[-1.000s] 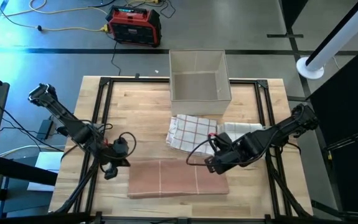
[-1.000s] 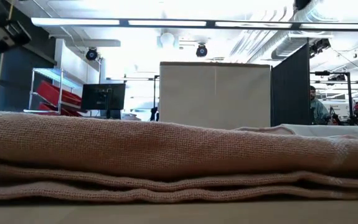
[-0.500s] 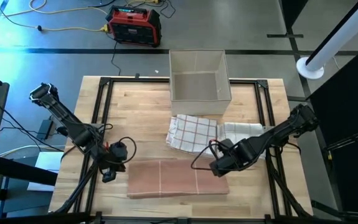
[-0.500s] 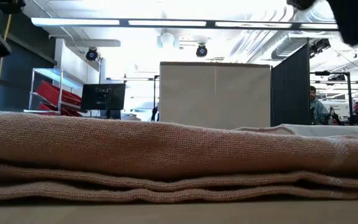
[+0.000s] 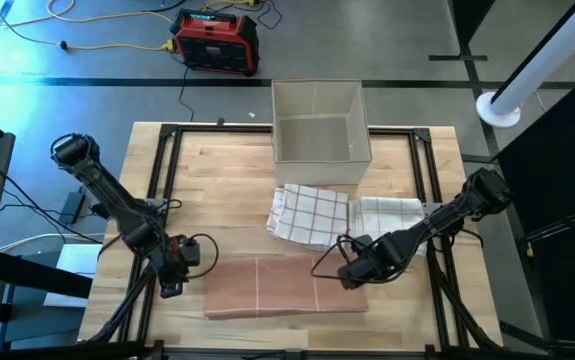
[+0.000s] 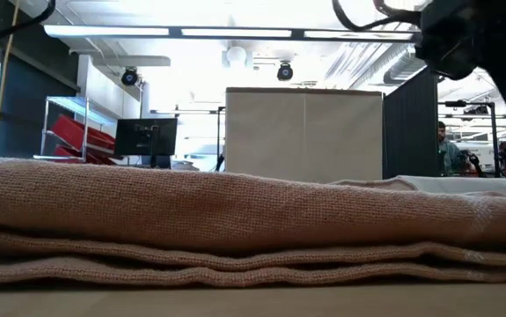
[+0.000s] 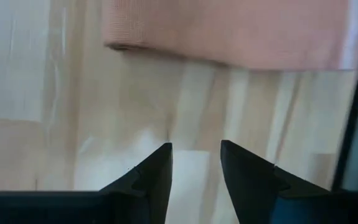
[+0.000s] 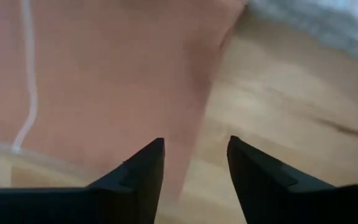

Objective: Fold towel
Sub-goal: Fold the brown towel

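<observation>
The pink towel (image 5: 285,286) lies at the lower centre of the high view as a neat rectangle, and the low view shows several stacked layers, so most folds seem done. The left gripper (image 5: 172,283) sits just off its left edge over bare table (image 5: 227,180), fingers apart and empty. The right gripper (image 5: 351,277) hovers over the towel's right end, fingers also parted, holding nothing. Perhaps one last fold remains. A checked cloth (image 5: 309,214) and white cloth (image 5: 389,212) lie mid-frame below the box (image 5: 319,122).

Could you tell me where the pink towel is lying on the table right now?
In the high view the pink towel lies folded at the table's near edge, between the left pincer and right pincer, just below the checked cloth.
</observation>
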`<action>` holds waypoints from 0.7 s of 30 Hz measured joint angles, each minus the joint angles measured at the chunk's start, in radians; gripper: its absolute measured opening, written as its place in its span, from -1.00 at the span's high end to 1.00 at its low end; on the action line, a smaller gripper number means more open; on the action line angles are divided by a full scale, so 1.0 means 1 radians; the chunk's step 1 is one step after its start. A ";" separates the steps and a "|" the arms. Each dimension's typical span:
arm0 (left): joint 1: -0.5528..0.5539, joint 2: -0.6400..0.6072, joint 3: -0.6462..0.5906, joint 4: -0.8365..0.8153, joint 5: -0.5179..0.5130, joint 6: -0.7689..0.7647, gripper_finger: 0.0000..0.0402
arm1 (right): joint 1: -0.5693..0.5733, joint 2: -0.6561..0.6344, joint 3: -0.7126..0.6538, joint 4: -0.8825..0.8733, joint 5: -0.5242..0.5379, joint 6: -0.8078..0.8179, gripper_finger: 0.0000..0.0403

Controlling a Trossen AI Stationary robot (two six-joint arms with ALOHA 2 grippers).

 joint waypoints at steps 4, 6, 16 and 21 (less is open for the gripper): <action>0.003 0.051 0.000 -0.001 -0.024 -0.031 0.38 | 0.000 0.000 -0.007 -0.016 0.008 0.033 0.18; 0.003 0.080 0.000 0.011 -0.014 -0.031 0.35 | -0.002 0.000 -0.007 -0.016 0.015 0.046 0.18; -0.002 0.245 0.005 0.090 0.013 0.026 0.27 | -0.005 0.011 -0.007 -0.018 0.165 0.090 0.18; -0.002 0.267 0.005 0.091 -0.001 0.027 0.27 | -0.005 0.073 -0.007 -0.016 0.132 0.090 0.18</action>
